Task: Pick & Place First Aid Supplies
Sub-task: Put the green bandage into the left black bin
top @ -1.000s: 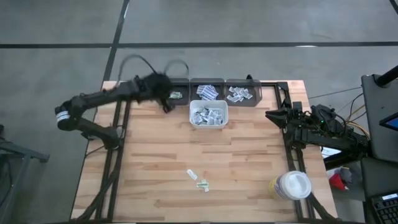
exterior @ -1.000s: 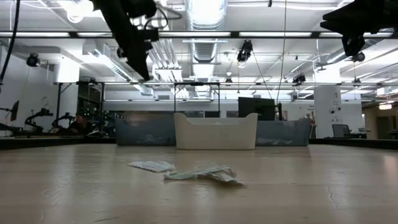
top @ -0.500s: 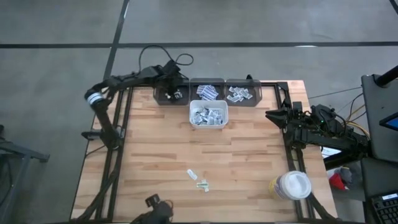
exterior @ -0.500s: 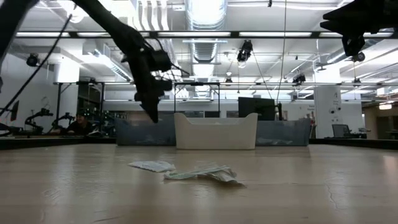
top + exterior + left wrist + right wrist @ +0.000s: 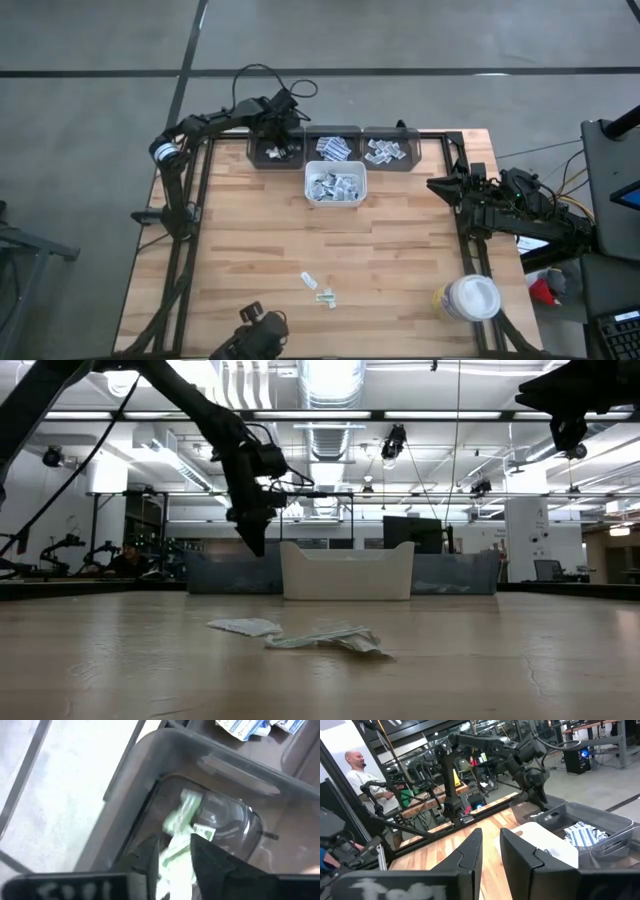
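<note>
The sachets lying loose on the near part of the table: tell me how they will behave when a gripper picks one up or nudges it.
The loose sachets look thin and flat, so probably very light and apt to slide when nudged. In the low view their edges curl off the wooden table, suggesting floppy packaging that may bend in a pinch. Nothing round, so rolling seems unlikely.

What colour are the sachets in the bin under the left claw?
Greenish sachets, clearest in the left wrist view.

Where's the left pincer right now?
High view: the left pincer is at the far left of the table, over the leftmost grey bin, beside the bin of blue-printed sachets.
</note>
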Controlling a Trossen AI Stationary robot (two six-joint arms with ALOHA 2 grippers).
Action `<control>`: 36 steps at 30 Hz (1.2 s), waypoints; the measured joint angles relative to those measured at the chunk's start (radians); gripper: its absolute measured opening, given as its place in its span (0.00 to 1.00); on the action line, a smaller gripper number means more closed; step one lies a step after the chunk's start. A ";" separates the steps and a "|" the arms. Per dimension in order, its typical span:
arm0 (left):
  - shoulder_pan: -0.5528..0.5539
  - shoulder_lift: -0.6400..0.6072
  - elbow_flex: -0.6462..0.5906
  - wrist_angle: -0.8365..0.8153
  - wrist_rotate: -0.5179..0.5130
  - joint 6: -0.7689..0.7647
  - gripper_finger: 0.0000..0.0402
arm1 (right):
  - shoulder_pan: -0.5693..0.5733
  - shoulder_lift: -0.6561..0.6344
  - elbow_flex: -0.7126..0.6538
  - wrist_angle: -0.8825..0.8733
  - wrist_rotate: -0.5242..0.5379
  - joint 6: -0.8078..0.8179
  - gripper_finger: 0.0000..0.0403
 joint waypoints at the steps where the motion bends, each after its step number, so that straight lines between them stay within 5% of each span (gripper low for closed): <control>1: 0.000 -0.001 0.019 -0.029 -0.006 -0.001 0.28 | 0.000 0.000 0.000 0.000 0.000 0.000 0.16; 5: -0.009 -0.017 0.122 -0.225 0.002 -0.015 0.35 | 0.000 0.000 0.000 0.000 0.000 -0.001 0.16; 9: -0.080 -0.092 0.177 -0.366 0.117 -0.046 0.37 | 0.000 0.000 0.000 0.000 0.000 -0.001 0.18; 17: -0.421 -0.289 0.113 -0.378 0.148 -0.124 0.37 | 0.000 0.000 0.000 0.000 0.000 -0.002 0.21; 28: -0.942 -0.301 -0.013 -0.183 -0.125 -0.341 0.37 | 0.000 0.000 0.000 0.000 0.000 -0.002 0.21; 36: -1.071 -0.167 -0.059 -0.102 -0.140 -0.387 0.37 | 0.000 0.000 0.000 -0.001 0.000 -0.002 0.17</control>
